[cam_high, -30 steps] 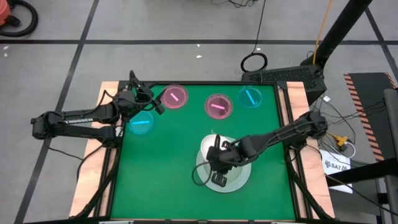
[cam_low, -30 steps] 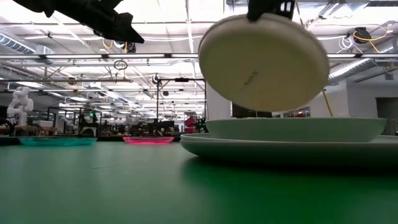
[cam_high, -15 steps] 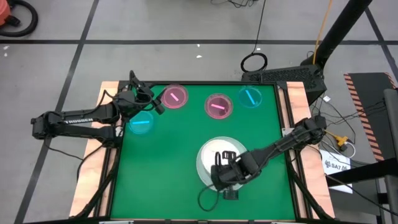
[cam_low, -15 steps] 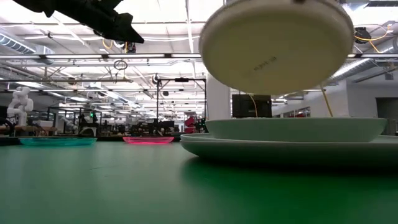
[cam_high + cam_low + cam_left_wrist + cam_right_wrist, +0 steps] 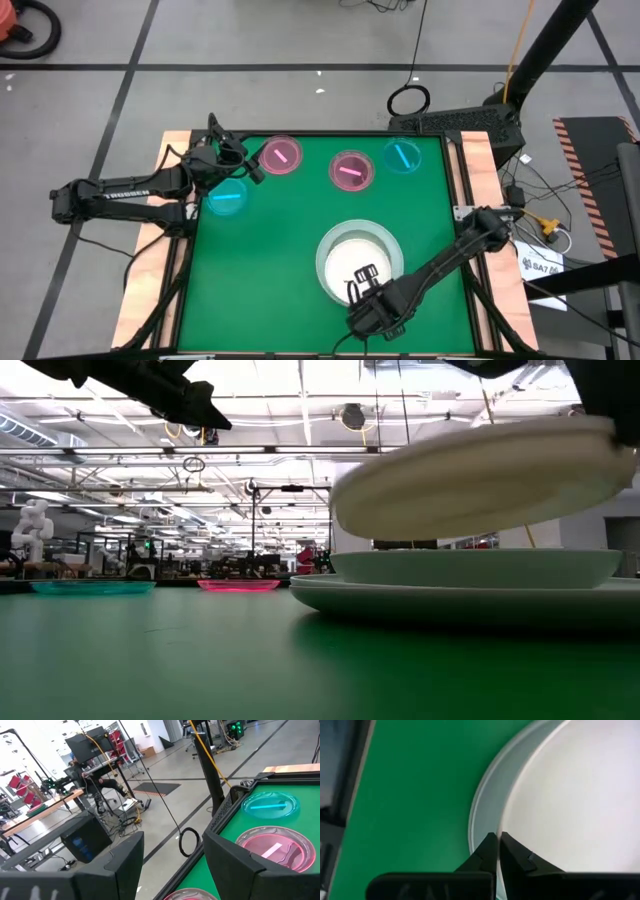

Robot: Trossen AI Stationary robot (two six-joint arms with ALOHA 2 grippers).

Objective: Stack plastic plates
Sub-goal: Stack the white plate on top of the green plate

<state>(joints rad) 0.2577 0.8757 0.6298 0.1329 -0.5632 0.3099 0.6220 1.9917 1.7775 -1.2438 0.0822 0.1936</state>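
Green felt covers the square work table [image 5: 270,260], which has a pale wooden border. At the far left of the high view, the dark left arm reaches in over the table's left edge; its left gripper [image 5: 243,160] hangs above the far-left part of the table with its two fingers [image 5: 240,865] spread apart and holding nothing. Just below it in the high view lies a small round teal plastic plate [image 5: 227,198]. To the right, along the far edge, lie a small round pink plastic plate [image 5: 280,157], a second small pink plate [image 5: 351,171] and a second small teal plate [image 5: 402,157], each apart from its neighbours. Near the table's front edge, right of centre, a large round grey plastic plate [image 5: 325,262] lies flat with a pale mint plastic plate [image 5: 475,567] seated inside it. A white round plastic plate [image 5: 360,265] is held tilted just above this stack; in the low view its right side sits higher and a gap shows under its left side [image 5: 480,480]. The right gripper [image 5: 362,285], at the stack's front rim, has its jaws closed on the white plate's near edge [image 5: 496,851]. The right arm extends from there to the table's right edge.
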